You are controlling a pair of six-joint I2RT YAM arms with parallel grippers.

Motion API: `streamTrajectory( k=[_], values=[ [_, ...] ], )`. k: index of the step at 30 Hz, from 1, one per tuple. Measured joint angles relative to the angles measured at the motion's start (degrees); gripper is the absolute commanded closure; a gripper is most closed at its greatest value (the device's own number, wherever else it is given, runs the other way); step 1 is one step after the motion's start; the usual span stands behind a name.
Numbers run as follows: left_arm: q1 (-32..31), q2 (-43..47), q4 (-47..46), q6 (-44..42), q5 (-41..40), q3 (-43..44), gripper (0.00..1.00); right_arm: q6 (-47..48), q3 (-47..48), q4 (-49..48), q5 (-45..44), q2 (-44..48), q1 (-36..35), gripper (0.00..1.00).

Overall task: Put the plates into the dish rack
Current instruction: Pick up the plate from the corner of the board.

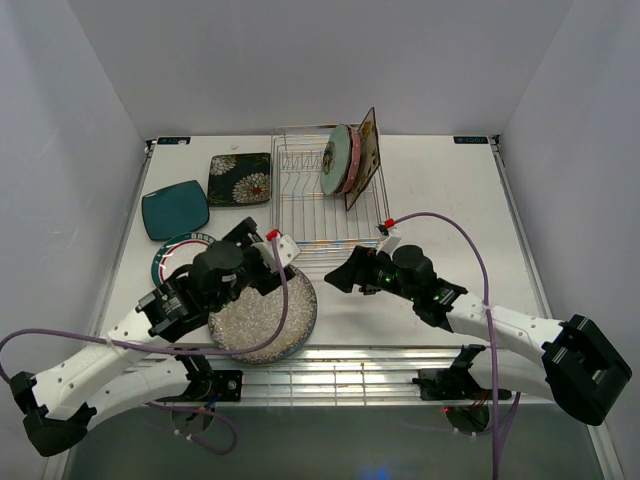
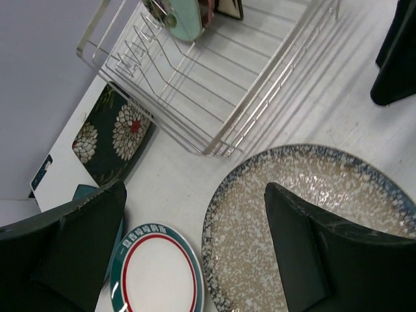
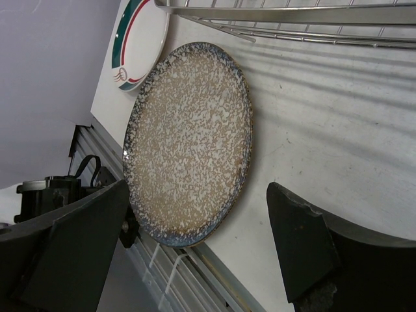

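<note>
- Sitting flat at the near edge of the table (image 1: pixel 450 200), between the two arms: large grey speckled plate (image 1: pixel 262 318), not loaded.
- Left gripper (image 2: pixel 195 188): jaws spread fully wide, nothing held. It hangs over the far-left rim of the grey speckled plate, one finger above the plate and the other above the table on its left. Can't tell if anything touches.
- Right gripper (image 3: pixel 197 187): jaws also fully spread and empty. It points left at the grey speckled plate's right side, just in front of the dish rack (image 1: pixel 310 215). It looks clear of the plate.
- White teal-rimmed plate (image 1: pixel 178 255): flat on the table, just left of the grey one and partly hidden by the left arm. Can't tell if it's one plate or a stack.
- Dish rack: centre of the table, beyond the grey plate, near rows of tines bare.
- Teal plate (image 1: pixel 175 210): flat, left of the rack, just past the white one.
- Black floral square plate (image 1: pixel 240 180): flat, beside the rack's far-left corner.
- Far-right end of the rack, three plates on edge, close together: mint green plate (image 1: pixel 335 162), pink plate (image 1: pixel 350 165), square floral plate (image 1: pixel 364 150) leaning outermost.
</note>
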State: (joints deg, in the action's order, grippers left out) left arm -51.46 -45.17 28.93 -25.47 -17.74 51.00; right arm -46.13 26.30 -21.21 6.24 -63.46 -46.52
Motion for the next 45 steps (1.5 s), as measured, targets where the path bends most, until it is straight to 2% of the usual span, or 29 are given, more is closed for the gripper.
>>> streamTrajectory(
  k=[5,11,18,20,30,40,45],
  values=[
    [-4.66,-0.39,-0.09,-3.74,-3.74,-6.88,0.02,0.04,-0.57,-0.22,-0.07,0.09,0.00,0.08],
    [-6.75,-1.18,-1.53,-4.07,-3.45,-7.26,0.02,0.00,-1.07,-0.59,0.20,0.02,0.00,0.06],
    [-9.86,-1.88,-4.59,-4.92,-1.22,-9.51,0.02,-1.07,-3.34,-5.40,2.49,-3.85,0.00,0.00],
    [-9.90,-1.09,-5.46,-5.53,-0.57,-10.95,0.02,-1.51,-4.11,-6.23,2.93,-5.27,0.00,0.04],
    [-9.90,0.39,-8.79,-6.34,2.58,-15.13,0.02,-3.56,-4.66,-13.05,4.35,-13.05,-0.74,0.09],
    [-9.90,11.93,-10.12,-11.74,8.35,-23.56,0.02,-5.64,-3.61,-18.32,4.94,-21.24,-2.38,0.12],
    [-9.90,13.07,-9.07,-13.86,11.96,-25.64,0.02,-6.47,-1.57,-20.83,5.53,-24.68,-2.91,0.13]
  ],
)
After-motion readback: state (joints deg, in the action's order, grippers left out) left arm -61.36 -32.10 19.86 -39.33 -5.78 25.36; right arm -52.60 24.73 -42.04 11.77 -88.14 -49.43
